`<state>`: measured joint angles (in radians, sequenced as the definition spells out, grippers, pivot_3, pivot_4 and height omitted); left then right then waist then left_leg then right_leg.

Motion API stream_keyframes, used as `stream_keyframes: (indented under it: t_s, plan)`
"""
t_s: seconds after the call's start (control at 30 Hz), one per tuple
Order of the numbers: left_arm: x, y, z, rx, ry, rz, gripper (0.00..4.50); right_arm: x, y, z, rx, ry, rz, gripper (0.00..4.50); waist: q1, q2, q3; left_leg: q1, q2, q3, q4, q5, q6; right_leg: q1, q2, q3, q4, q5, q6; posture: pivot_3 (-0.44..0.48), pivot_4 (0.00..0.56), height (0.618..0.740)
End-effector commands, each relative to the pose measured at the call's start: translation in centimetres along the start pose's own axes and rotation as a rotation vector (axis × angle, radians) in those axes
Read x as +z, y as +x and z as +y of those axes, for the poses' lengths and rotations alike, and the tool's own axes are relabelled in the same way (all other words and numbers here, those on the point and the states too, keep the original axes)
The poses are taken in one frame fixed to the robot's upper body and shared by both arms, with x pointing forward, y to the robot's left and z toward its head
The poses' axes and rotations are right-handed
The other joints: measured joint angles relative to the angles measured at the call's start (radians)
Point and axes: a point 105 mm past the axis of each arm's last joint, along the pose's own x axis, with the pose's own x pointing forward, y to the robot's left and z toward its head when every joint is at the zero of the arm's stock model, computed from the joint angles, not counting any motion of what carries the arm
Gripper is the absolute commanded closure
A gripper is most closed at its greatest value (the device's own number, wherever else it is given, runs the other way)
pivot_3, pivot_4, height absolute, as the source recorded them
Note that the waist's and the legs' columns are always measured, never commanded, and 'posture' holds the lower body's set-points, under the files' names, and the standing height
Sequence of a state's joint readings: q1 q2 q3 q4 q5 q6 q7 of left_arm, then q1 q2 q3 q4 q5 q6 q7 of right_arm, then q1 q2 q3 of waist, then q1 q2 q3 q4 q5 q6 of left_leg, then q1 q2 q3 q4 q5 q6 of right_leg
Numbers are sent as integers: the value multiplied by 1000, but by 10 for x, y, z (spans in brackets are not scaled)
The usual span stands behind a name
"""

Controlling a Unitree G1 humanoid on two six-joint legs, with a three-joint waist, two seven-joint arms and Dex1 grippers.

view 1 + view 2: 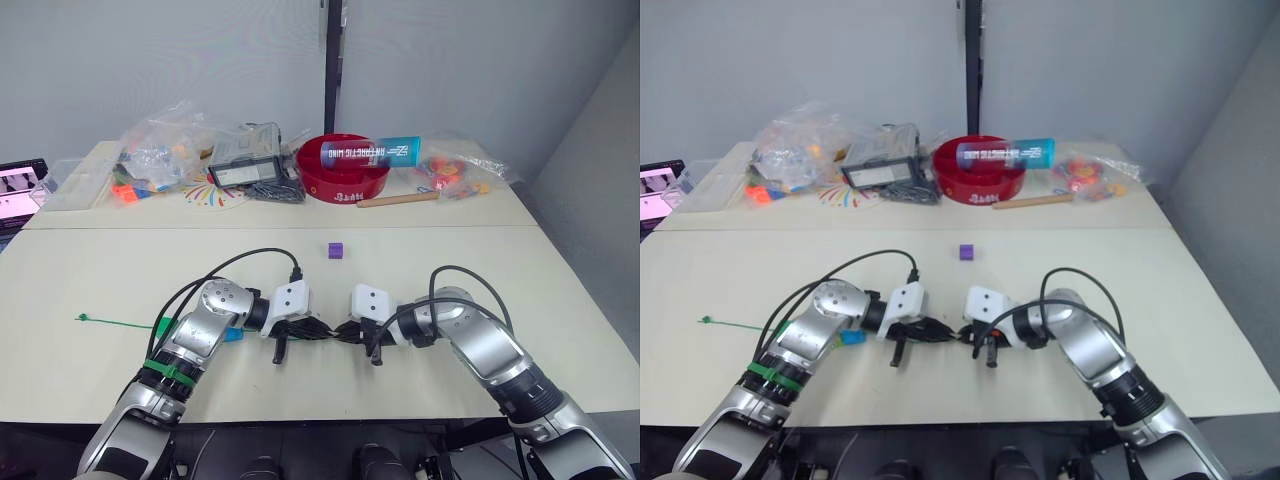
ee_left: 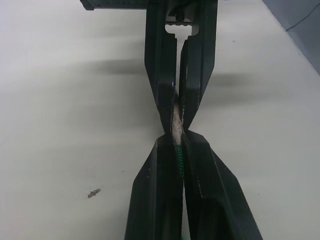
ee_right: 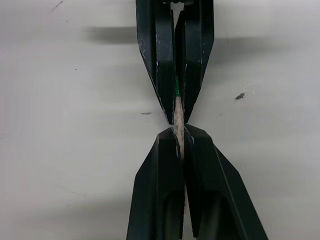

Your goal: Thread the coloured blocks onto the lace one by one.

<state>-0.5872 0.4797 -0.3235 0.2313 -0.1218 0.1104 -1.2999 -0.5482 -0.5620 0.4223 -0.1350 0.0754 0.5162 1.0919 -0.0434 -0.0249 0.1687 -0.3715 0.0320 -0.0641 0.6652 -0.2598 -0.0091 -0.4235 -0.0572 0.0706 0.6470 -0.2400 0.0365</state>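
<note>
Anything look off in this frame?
Both grippers, left and right, pinch the lace's pale tip nose to nose, leaving no free end for a block. The purple block sits untouched beyond them.

From my station, most of the lace [image 1: 118, 321] is hidden: its green run disappears under the left arm, and in the left wrist view I see just a short green stretch and the pale tip pinched between the left end effector [image 2: 177, 131] fingers. The right end effector [image 3: 179, 125] covers the rest of that tip. A blue block [image 1: 233, 334] peeks out beneath the left forearm, mostly covered. The bags' [image 1: 160, 150] contents at the desk's far edge are too small to identify.
</note>
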Motion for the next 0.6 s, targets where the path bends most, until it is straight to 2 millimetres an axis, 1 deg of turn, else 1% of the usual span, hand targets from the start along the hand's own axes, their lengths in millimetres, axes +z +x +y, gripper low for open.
stream_keyframes:
  t_s: [0.03, 0.13, 0.23, 0.47, 0.57, 0.6]
  plan:
    - [9, -3, 8, 33, 33, -5, 4468, 13, -3, 4, 20, -40, -32, 4500, 0, 0, 0, 0, 0, 0, 0, 0, 0, 0, 0, 0, 0, 0, 0, 0, 150, 731]
    - [9, -4, 9, 36, 33, -9, 4468, 15, -3, 7, 33, -39, -46, 4500, 0, 0, 0, 0, 0, 0, 0, 0, 0, 0, 0, 0, 0, 0, 0, 0, 150, 731]
    - [8, -7, 10, 40, 32, -6, 4500, 17, -5, 5, 13, -35, -61, 3486, 0, 0, 0, 0, 0, 0, 0, 0, 0, 0, 0, 0, 0, 0, 0, 0, 150, 731]
    - [0, -23, 10, 62, 10, 4, 4500, 12, -22, -4, -41, -6, -58, 1127, 0, 0, 0, 0, 0, 0, 0, 0, 0, 0, 0, 0, 0, 0, 0, 0, 150, 731]
    - [-5, -29, 8, 78, -10, -1, 4500, 12, -28, -11, -82, 32, -82, 83, 0, 0, 0, 0, 0, 0, 0, 0, 0, 0, 0, 0, 0, 0, 0, 0, 150, 731]
    - [-7, -32, 8, 92, -21, -8, 4500, 12, -31, -16, -112, 57, -104, 33, -1, 0, 0, 0, 0, 0, 0, 0, 0, 0, 0, 0, 0, 0, 0, 0, 150, 731]
